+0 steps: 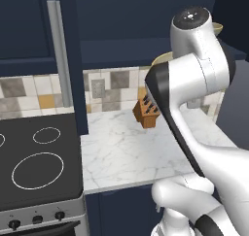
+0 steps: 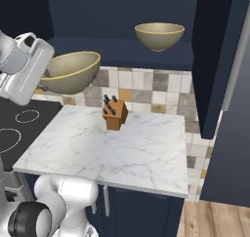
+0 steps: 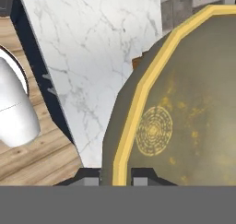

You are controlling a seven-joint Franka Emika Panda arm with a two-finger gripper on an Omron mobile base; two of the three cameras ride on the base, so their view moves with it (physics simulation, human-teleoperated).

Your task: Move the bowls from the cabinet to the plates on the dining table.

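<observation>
no readable text, labels or numbers

1. In the left base view, the held bowl [image 1: 163,59] is almost wholly hidden behind the arm; only a pale sliver of rim is seen.
2. The second bowl [image 1: 217,28] is likewise reduced to a small edge past the arm's upper joint.
3. The knife block [image 1: 146,112] is partly covered by the arm's dark elbow.
4. In the hand view, the held bowl is cut off by the right edge and the grey band at the bottom.
5. The stove [image 1: 39,162] is cropped at the left edge.
</observation>
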